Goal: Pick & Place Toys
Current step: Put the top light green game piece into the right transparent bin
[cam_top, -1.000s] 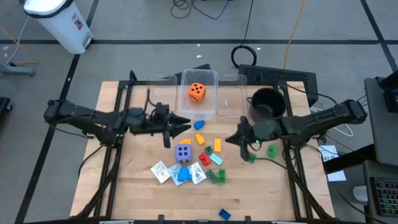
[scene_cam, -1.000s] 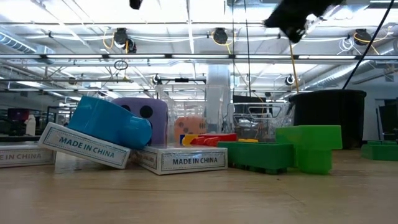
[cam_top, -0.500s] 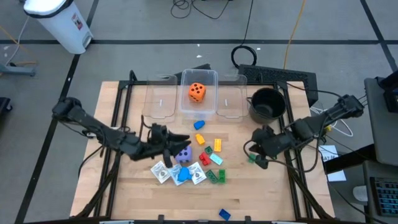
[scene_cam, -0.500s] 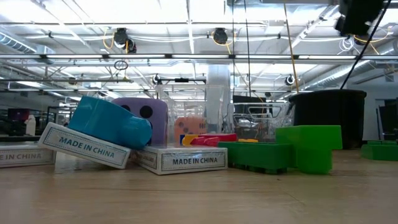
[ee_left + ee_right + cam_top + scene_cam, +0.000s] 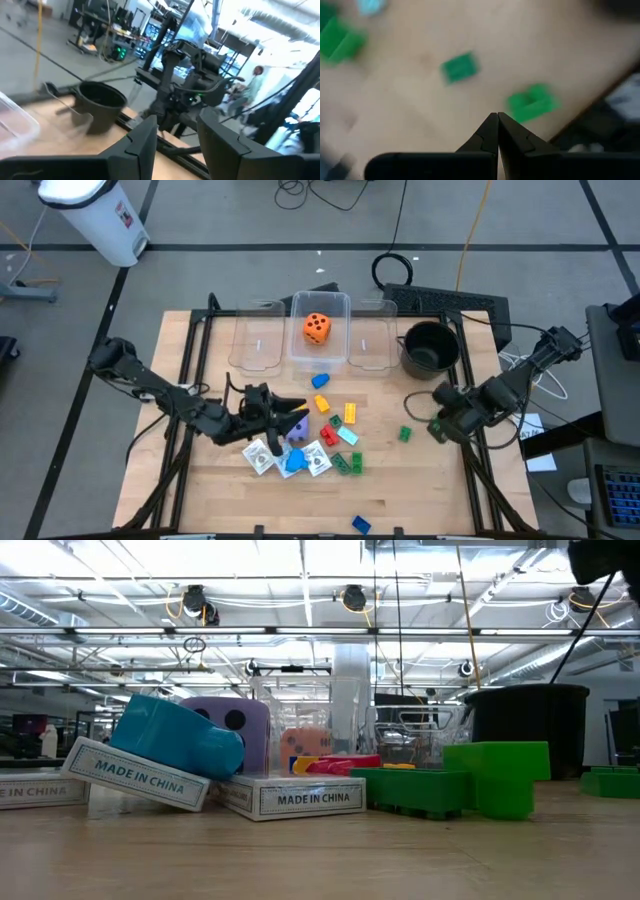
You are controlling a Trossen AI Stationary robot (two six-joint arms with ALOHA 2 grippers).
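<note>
Black pot [image 5: 430,346] beside three clear bins [image 5: 258,340].

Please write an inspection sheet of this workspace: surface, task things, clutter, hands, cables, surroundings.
Surface: wooden table, toys spread near its middle.
Task things: orange die inside the middle bin; purple die, card packs and bricks loose on the table; one blue brick near the front edge.
Clutter: black pot at the back right; two empty bins beside the middle one.
Hands: left hand open, above the purple die; right hand shut, empty, near a green brick.
Cables: loops on the floor behind the table.
Surroundings: white container on the floor; a person far off.
</note>
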